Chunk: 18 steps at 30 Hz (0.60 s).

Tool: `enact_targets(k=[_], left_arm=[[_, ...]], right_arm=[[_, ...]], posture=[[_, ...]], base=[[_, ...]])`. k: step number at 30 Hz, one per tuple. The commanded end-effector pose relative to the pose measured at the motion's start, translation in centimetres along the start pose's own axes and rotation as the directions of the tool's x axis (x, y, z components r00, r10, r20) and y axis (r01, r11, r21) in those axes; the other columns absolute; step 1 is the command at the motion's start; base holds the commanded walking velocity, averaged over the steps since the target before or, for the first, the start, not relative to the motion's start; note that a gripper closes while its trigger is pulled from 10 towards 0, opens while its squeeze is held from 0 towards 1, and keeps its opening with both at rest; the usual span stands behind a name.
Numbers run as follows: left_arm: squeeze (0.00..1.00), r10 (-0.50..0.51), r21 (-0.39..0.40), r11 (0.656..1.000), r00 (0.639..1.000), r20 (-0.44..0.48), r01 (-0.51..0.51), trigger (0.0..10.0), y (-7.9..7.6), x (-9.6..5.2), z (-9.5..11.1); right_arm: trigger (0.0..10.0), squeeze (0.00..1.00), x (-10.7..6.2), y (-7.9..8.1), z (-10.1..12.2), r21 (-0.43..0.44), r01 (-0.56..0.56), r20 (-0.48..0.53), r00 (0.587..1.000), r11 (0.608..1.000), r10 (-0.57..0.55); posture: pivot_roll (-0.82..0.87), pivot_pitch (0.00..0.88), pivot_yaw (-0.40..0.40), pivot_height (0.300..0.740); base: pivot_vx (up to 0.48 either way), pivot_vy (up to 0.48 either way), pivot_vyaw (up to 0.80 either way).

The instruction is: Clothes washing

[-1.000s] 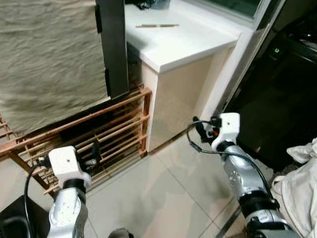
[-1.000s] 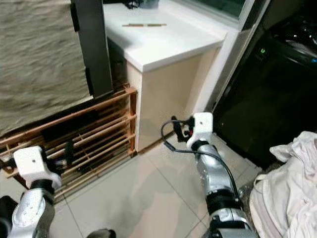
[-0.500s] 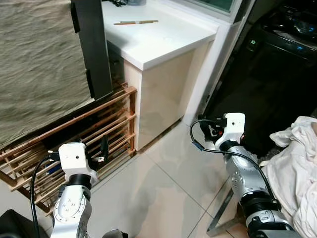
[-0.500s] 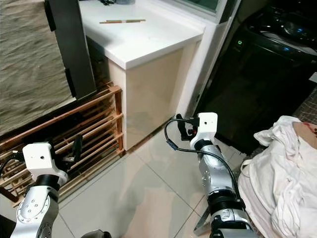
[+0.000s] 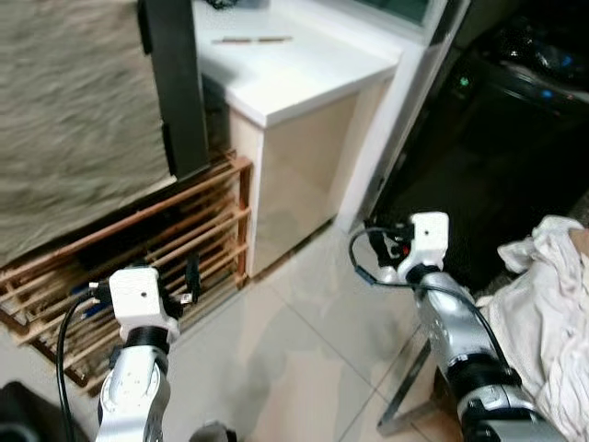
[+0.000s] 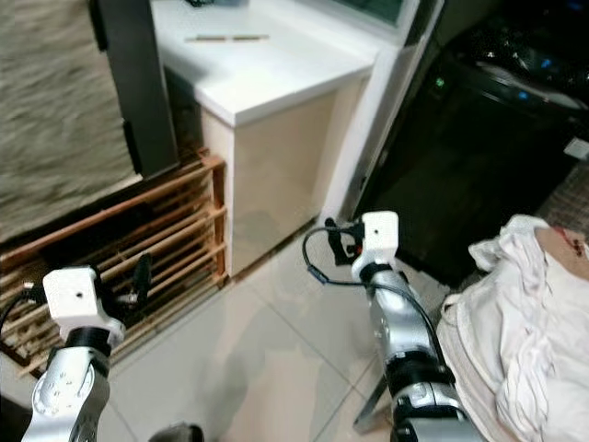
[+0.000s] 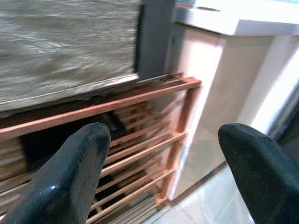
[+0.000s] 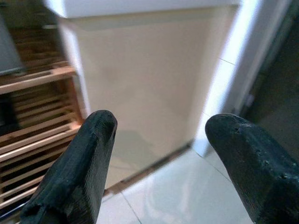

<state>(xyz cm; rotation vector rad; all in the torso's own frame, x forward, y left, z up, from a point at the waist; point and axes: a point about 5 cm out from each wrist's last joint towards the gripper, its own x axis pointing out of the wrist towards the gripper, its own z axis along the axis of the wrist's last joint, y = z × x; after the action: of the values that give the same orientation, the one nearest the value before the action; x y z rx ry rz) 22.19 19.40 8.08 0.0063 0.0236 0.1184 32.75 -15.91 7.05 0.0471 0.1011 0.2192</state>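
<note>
A pile of white clothes lies at the right, beside my right arm. Behind it stands a black washing machine with a small green light. My right gripper is held out low in front of the machine's left side, open, with nothing between its fingers; it faces the beige cabinet wall. My left gripper is open too and holds nothing. It hovers just in front of the wooden rack.
A white-topped beige cabinet stands ahead, with a thin stick on top. A beige cloth hangs over the rack next to a dark post. A metal frame leg stands under the clothes. Pale floor tiles lie between my arms.
The camera has swung to the right, so more of the washing machine and the clothes pile has come into view. Both arms hold the same pose, grippers still open.
</note>
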Motion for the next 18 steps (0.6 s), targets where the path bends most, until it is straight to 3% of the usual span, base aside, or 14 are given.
enact_targets(k=[1, 11, 15, 18], left_arm=[[0.00, 0.002, 0.002, 1.000, 1.000, 0.004, -0.002, 10.0, -0.3, 0.1, 0.0], [0.00, -0.020, 0.007, 1.000, 1.000, 0.001, 0.020, 10.0, -0.7, 0.6, -0.1], [0.00, -0.049, 0.050, 0.998, 0.999, 0.017, 0.048, 10.0, -0.6, 0.8, 0.1], [0.00, -0.089, 0.113, 0.990, 0.993, 0.077, 0.080, 10.0, -0.4, 0.8, 1.1]], right_arm=[[10.0, 0.24, 0.2, -0.2, 0.5, -0.006, -0.003, 0.018, 1.000, 1.000, 0.003], [10.0, 0.30, 0.3, -0.7, 0.5, 0.018, 0.008, 0.014, 1.000, 1.000, -0.008], [10.0, 0.30, -0.2, -1.6, 0.5, 0.055, 0.058, 0.034, 0.998, 0.997, -0.060], [10.0, 0.31, -1.5, -2.3, 0.3, 0.023, 0.064, 0.084, 0.994, 0.998, -0.065]], posture=[[0.00, 0.000, -0.089, 0.740], [-0.01, 0.000, -0.086, 0.740], [-0.01, 0.000, -0.089, 0.740], [-0.01, 0.000, -0.093, 0.740]], base=[[0.000, 0.000, 0.69], [0.000, 0.000, 0.67], [0.000, 0.000, 0.61], [0.000, 0.000, 0.61]])
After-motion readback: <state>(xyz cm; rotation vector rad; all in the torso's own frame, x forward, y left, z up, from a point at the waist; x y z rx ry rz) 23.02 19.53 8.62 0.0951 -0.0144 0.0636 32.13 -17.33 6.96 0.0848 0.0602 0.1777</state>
